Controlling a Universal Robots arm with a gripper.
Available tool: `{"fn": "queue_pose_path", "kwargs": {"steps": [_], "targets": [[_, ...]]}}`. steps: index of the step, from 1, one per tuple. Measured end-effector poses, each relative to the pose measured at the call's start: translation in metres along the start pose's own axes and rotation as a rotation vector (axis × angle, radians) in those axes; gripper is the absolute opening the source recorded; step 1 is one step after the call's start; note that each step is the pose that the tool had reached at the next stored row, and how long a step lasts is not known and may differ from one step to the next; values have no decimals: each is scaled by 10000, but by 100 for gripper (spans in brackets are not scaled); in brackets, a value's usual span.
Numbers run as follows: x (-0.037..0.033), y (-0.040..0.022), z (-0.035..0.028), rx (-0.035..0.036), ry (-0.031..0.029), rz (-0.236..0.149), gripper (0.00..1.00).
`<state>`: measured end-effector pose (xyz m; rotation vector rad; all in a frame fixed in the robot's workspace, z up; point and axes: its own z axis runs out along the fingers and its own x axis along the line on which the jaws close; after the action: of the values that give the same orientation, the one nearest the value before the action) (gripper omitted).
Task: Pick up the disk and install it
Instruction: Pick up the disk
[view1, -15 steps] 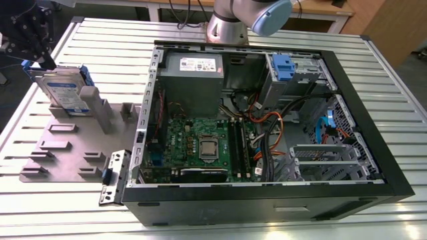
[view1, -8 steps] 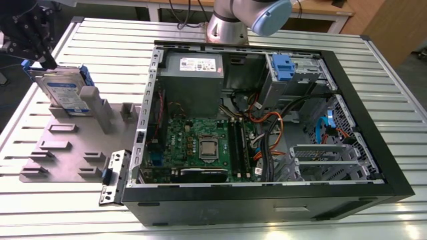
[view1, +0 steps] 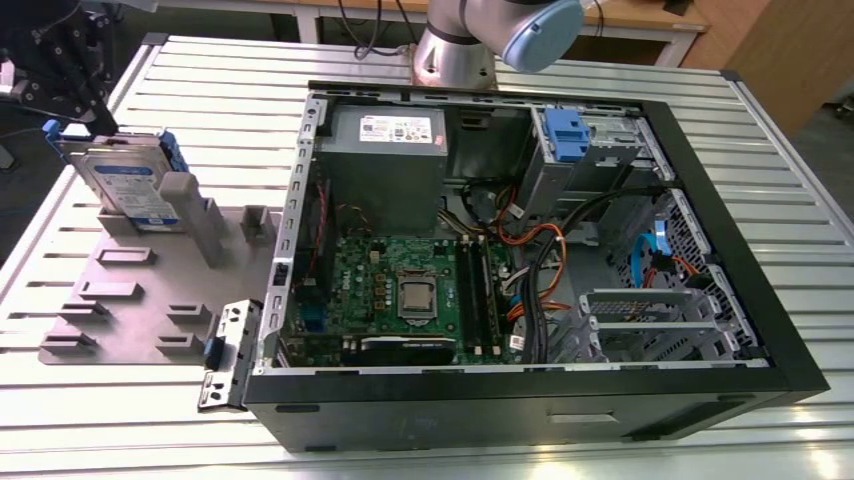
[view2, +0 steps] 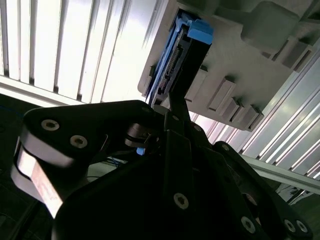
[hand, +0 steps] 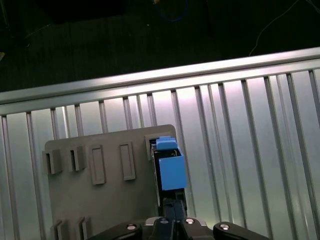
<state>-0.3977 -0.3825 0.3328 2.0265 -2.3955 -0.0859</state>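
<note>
the disk (view1: 127, 185) stands on edge in a slot of the grey fixture plate (view1: 134, 300), which lies on the slatted metal worktop (view1: 200, 70) at the exterior view's left, just beside the open computer case (view1: 534, 415). the claw (view1: 96, 122) hangs directly over the disk's blue-railed upper edge, right at it in both wrist views; whether it is clenched on the disk or released cannot be told
</note>
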Motion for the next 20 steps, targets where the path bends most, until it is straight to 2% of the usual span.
{"fn": "queue_pose_path", "kwargs": {"steps": [3, 4, 5, 6, 7, 8, 10, 11, 12, 13, 15, 16, 17, 20], "targets": [[-1, 0, 0, 0, 0, 0, 11], [-1, -1, 0, 0, 0, 0, 12], [-1, -1, 0, 0, 0, 0, 17], [-1, -1, 0, 0, 0, 1, 17], [-2, -1, 0, -1, 0, 1, 24], [-2, -1, 0, 0, 0, 1, 24], [-2, -1, 0, 0, 0, 0, 35], [-2, -1, 0, -1, 1, 1, 35], [-2, -2, 0, 0, 0, 1, 41], [-3, -2, 0, 0, 0, 1, 41], [-3, -2, 0, 0, 0, 0, 53], [-3, -2, 0, 0, 1, 0, 53], [-3, -2, 1, 0, 1, 1, 59], [-1, 6, 29, 95, -16, -63, 59]]}}
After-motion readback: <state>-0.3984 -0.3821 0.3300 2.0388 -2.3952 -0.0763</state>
